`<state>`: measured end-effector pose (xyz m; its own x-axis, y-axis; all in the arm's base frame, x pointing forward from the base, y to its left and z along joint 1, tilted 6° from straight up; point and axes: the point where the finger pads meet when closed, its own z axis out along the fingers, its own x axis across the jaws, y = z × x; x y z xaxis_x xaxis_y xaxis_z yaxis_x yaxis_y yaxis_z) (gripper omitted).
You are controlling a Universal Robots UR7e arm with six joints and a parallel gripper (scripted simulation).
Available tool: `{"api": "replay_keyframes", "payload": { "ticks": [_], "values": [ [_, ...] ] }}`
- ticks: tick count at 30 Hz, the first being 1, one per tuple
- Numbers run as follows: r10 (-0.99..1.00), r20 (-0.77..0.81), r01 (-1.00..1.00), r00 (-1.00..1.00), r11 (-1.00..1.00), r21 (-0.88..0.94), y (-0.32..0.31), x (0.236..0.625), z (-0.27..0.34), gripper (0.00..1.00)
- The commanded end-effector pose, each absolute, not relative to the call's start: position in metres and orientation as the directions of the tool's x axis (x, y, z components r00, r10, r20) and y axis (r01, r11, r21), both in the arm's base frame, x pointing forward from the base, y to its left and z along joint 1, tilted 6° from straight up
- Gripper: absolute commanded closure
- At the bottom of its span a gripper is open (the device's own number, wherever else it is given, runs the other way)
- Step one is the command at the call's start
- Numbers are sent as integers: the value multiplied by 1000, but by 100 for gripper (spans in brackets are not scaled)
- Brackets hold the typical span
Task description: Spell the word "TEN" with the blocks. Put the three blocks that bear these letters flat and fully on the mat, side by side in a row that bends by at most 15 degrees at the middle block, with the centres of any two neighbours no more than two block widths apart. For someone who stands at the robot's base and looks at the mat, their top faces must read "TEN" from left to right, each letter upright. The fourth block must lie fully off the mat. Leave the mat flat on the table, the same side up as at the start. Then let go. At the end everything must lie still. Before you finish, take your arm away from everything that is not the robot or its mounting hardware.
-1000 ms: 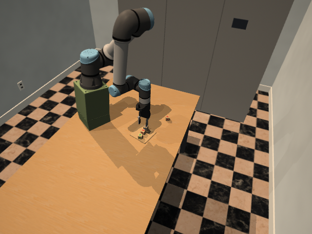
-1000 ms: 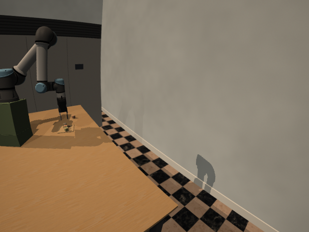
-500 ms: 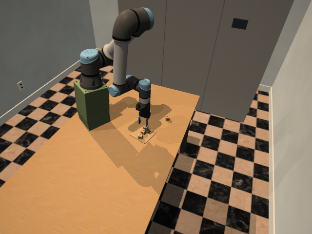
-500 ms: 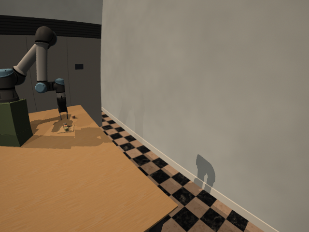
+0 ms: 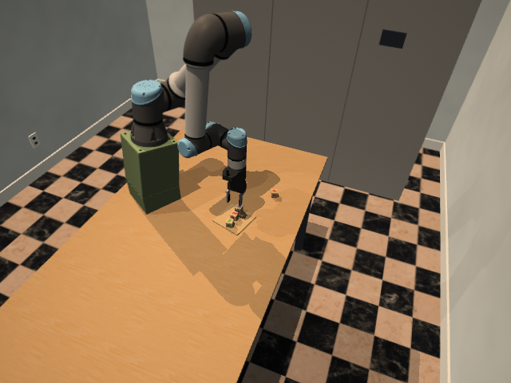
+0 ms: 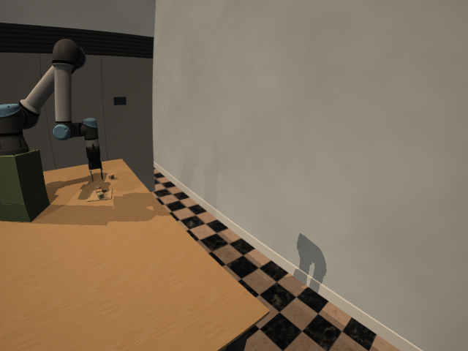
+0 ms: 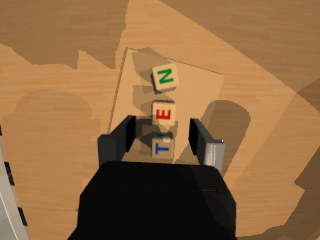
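Hand: your hand point(image 5: 234, 202) point(image 6: 96, 179) point(image 7: 162, 128) is wide open, it holds nothing, and it points down, above the T end of the row.
Row: you have three blocks on the mat point(image 5: 243, 225) point(image 6: 107, 196) point(image 7: 192, 90); its long axis is almost straight, and from the robot's base you read T, E, N from left to right.
T block point(image 5: 239, 208) point(image 6: 98, 187) point(image 7: 162, 148): its blue letter has the top toward the far side from the base.
E block point(image 5: 234, 215) point(image 6: 99, 190) point(image 7: 163, 113): it is in the middle, its red letter points the same way as the T.
N block point(image 5: 229, 223) point(image 6: 99, 195) point(image 7: 165, 76): its green letter points also away from the base, but you see this block a little turned against the other two.
Mat: it lies on the worktop point(image 5: 136, 288) point(image 6: 113, 272) point(image 7: 270, 170), and its edges are skewed to your row.
Fourth block point(image 5: 274, 193) point(image 6: 110, 176): it is on the worktop, well apart from the mat; you cannot read its red mark.
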<state>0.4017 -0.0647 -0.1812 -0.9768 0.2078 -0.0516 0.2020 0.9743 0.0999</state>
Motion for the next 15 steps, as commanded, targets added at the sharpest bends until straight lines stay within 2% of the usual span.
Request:
{"api": "replay_keyframes", "payload": {
  "ticks": [1, 15],
  "values": [
    [208, -53, 202, -977, 974, 99, -66, 402, -171, 0],
    [208, -53, 202, -977, 974, 99, -69, 398, -129, 0]
  ]
}}
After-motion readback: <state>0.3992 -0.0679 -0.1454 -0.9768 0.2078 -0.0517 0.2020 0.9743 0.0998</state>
